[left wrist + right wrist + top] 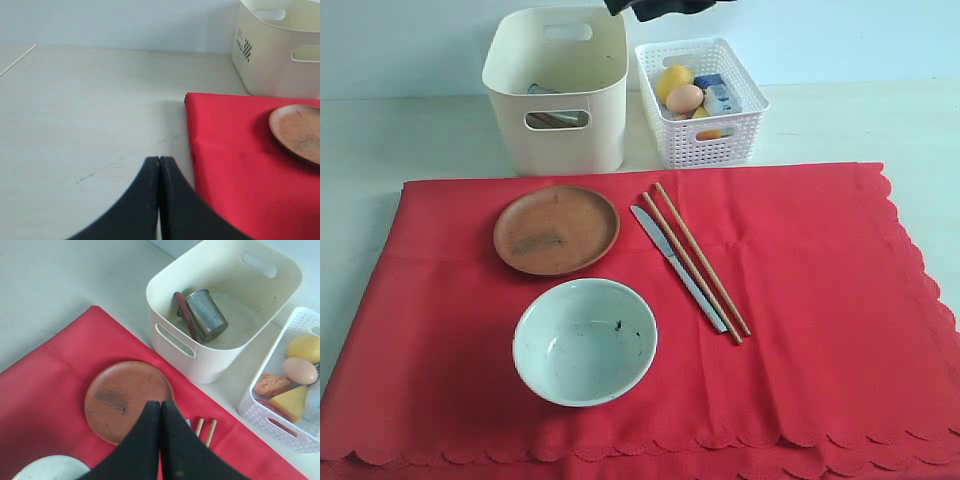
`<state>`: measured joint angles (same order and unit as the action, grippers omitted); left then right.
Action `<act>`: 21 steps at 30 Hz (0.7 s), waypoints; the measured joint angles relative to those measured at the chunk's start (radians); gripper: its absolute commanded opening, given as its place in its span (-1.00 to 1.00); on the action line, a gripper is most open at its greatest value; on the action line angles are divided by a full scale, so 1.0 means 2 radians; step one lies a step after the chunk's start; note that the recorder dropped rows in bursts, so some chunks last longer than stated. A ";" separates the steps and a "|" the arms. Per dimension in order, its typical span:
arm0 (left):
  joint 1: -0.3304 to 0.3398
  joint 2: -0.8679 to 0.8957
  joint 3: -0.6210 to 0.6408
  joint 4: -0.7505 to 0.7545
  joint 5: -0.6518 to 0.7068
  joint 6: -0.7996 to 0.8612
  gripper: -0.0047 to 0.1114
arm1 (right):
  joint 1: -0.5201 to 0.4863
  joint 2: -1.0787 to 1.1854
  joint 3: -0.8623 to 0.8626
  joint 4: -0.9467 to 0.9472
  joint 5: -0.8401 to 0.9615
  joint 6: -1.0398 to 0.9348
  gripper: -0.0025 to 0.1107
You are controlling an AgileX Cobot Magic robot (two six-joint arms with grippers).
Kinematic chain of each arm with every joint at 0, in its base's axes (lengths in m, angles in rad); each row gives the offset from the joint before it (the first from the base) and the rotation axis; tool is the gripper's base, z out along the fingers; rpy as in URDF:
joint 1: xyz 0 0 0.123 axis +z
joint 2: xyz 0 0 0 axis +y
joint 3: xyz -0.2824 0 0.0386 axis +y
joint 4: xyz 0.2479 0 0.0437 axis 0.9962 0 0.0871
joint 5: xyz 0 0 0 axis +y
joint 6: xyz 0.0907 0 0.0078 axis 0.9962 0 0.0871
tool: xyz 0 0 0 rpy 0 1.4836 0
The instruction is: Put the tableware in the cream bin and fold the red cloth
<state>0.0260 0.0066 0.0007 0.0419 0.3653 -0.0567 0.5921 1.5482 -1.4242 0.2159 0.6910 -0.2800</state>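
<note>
- Brown plate (557,229): lies flat on the red cloth (820,280), just in front of the cream bin (560,150). Judged not the item in hand, since the right gripper (160,407) is high up and not over its rim.
- Right gripper: jaws pressed together, nothing between them. You must spread them before you descend.
- Grasp, judged: the plate is shallow and sits on fabric, so take it at the rim with one finger slipping under the lip. Go down gently, or you will pinch the cloth along with it and drag everything.
- Knife (677,265) and chopsticks (698,260): side by side, just beside the plate, their ends close to the gripper in the right wrist view. Pick a stretch of rim away from them so they are not scattered.
- Bowl (585,340): near the plate, not touching it. Lift straight up first, then carry toward the bin.
- Bin contents: steel cup (206,315) and dark spoon (185,315) already lie on its floor. Tilt the plate and lower it along the free wall rather than dropping it on the cup.
- White basket (705,145): stands just beside the bin; wrong target.
- Left gripper (159,165): closed and empty, over bare table (90,110) just off the cloth's edge. Folding waits until the cloth is cleared.
</note>
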 measured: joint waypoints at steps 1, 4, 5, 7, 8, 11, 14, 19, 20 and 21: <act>0.000 0.000 0.000 0.000 0.000 0.000 -0.92 | 0.000 -0.006 0.003 -0.006 0.000 0.004 -0.96; 0.000 0.000 0.000 0.000 0.000 0.000 -0.92 | 0.000 -0.023 0.015 -0.029 0.000 0.020 -0.96; 0.000 0.000 0.000 0.000 0.000 0.000 -0.92 | 0.000 -0.030 0.019 -0.037 0.000 0.025 -0.96; 0.000 0.000 0.000 0.000 0.000 0.000 -0.92 | 0.000 -0.045 0.028 -0.054 0.000 0.036 -0.96; 0.000 0.000 -0.001 0.000 0.001 0.000 -0.92 | 0.000 -0.053 0.034 -0.064 0.000 0.042 -0.96; 0.000 0.003 -0.016 0.000 0.004 0.000 -0.92 | 0.000 -0.082 0.054 -0.091 0.001 0.060 -0.96; 0.000 0.024 -0.042 0.000 0.004 0.000 -0.92 | 0.000 -0.109 0.077 -0.120 0.007 0.082 -0.96; 0.000 0.080 -0.084 0.000 0.004 0.000 -0.92 | 0.000 -0.157 0.114 -0.156 0.011 0.111 -0.96; 0.000 0.093 -0.094 0.000 0.004 0.000 -0.92 | 0.000 -0.167 0.122 -0.163 0.011 0.117 -0.96; 0.000 0.106 -0.105 0.000 0.004 0.000 -0.92 | 0.000 -0.176 0.129 -0.171 0.011 0.124 -0.96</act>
<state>0.0260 0.2191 -0.2091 0.0419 0.3741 -0.0567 0.5921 1.1953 -1.1662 -0.1260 0.7140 -0.0311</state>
